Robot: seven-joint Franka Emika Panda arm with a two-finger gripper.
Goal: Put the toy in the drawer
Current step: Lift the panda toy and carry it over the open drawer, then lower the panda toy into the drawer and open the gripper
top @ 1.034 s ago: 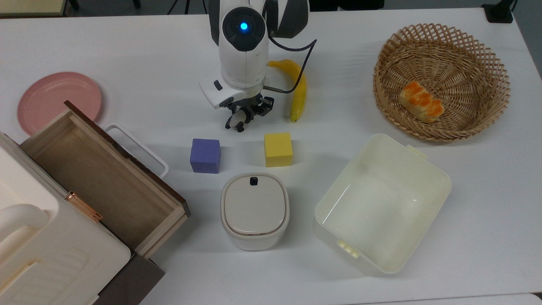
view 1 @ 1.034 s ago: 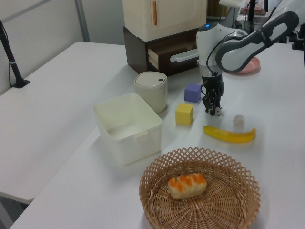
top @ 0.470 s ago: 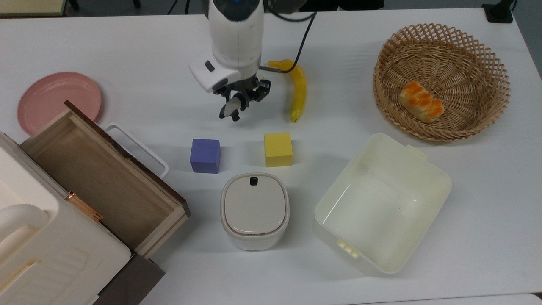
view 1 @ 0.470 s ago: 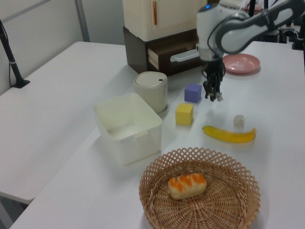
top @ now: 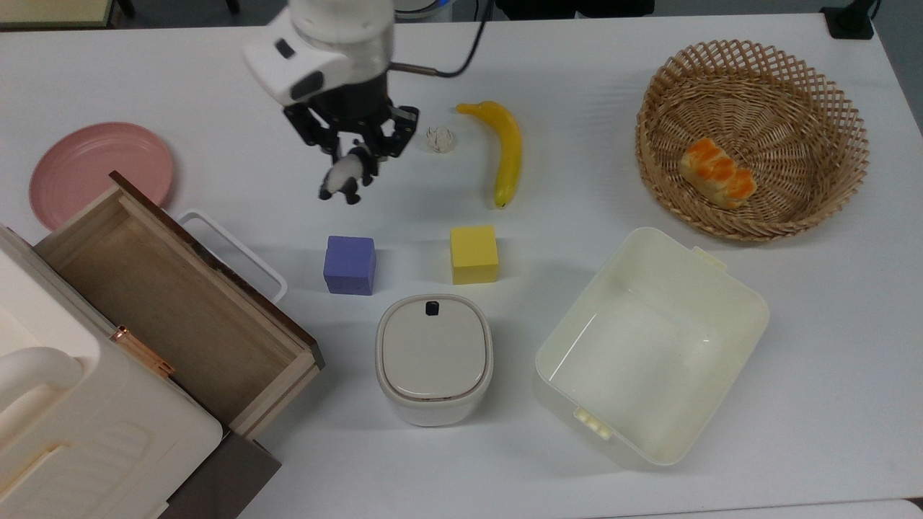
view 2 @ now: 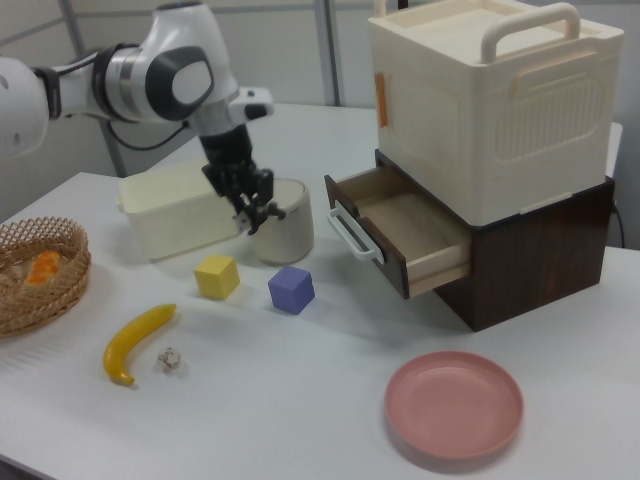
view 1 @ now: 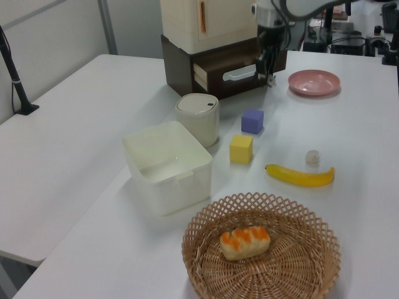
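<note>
Since a second ago my arm has lifted and swung toward the top view's left, carrying the small black-and-white panda toy [top: 342, 175] up off the counter [top: 216, 86] and uncovering the small whitish crumpled lump [top: 438, 138] that now lies bare just beside the yellow banana [top: 507, 148]. My pincer [top: 352, 160] is closed around the toy, which hangs from between the fingers, clear of the surface; in the right view it dangles in front of the cream lidded canister [view 2: 285, 222], and in the left view my pincer [view 1: 269, 76] sits up near the dark cabinet front. So the pick is done and I judge myself partway through the carry. The large light-wood drawer [top: 173, 310] with its dark brown front edge and white loop handle [top: 238, 252] stands pulled open, its wooden floor bare, down toward the top view's lower left and apart from where I hold the toy. What is left: travel on over the handle and the front edge, get above the open box, lower a little and let go. The purple foam cube [top: 350, 264] and the yellow foam cube [top: 474, 254] sit on the counter below my path in the top view, and I am lifted above them. The pink round plate [top: 97, 162], the cream plastic bin [top: 649, 346] and the wicker basket [top: 750, 137] holding its orange-topped bread piece [top: 716, 173] lie off my route.
</note>
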